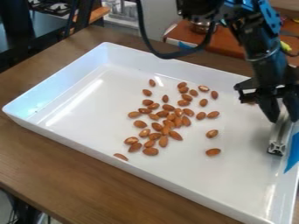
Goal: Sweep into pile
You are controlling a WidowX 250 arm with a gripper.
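Observation:
My gripper (283,117) hangs over the right end of the white tray (64,136), its fingers closed around a silver metal bar (279,136). The bar slants down to the tray floor, and a blue piece (293,153) stands beside it at the right edge of the view. Many brown almonds (168,107) lie loosely grouped around the tray's middle, left of the gripper and apart from the bar. Two almonds (212,152) rest nearer the bar, and one almond (120,156) lies by the front wall, partly hidden by it.
Raised white walls surround the tray, which stands on a brown wooden table (70,183). Behind it are a reddish-brown surface (227,44) with a metal bowl (202,26) and a dark cable (169,55) looping down from the arm.

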